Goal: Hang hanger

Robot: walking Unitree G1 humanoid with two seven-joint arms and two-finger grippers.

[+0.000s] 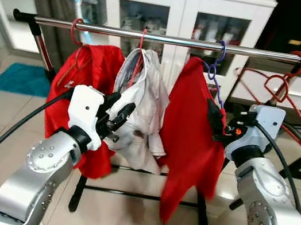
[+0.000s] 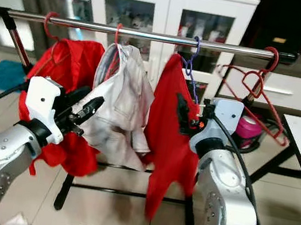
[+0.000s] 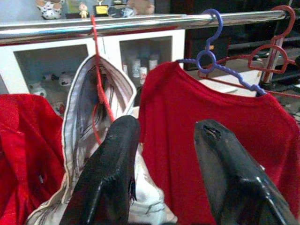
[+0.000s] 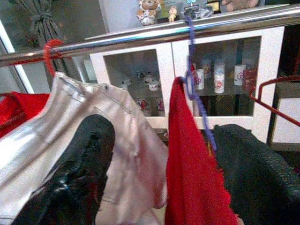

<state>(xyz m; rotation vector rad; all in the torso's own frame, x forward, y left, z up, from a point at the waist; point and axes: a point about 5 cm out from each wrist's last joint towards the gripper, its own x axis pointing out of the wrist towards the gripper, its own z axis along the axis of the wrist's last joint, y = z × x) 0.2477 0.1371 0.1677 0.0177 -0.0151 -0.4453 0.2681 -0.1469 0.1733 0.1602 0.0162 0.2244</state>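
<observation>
1. the blue hanger (image 3: pixel 213 65) was already hooked over the rail (image 1: pixel 169 39), with a red shirt (image 1: pixel 192 137) draped on it, between the white garment (image 1: pixel 139 110) and the empty red hanger (image 1: pixel 280 89) at the rail's right end.
2. my right gripper (image 1: pixel 214 119) sat at the shirt's right shoulder; in its wrist view the fingers (image 4: pixel 84 164) stood apart with the shirt's edge and the blue hanger arm between them, not clamped that i could see.
3. my left gripper (image 1: pixel 119 116) hovered in front of the white garment, fingers spread, holding nothing.
4. main risk, as i judged it: pulling the right arm back could snag a finger in the cloth, drag the shirt sideways and lift the hook off the rail.
5. the shirt looked to hang unevenly, more of it to the right; a tug there could slide it off the hanger altogether.
6. a sideways swing could also knock the red hanger, which looked loosely perched.
7. the left fingers were near the white garment; moving forward could catch its folds and pull it askew.
</observation>
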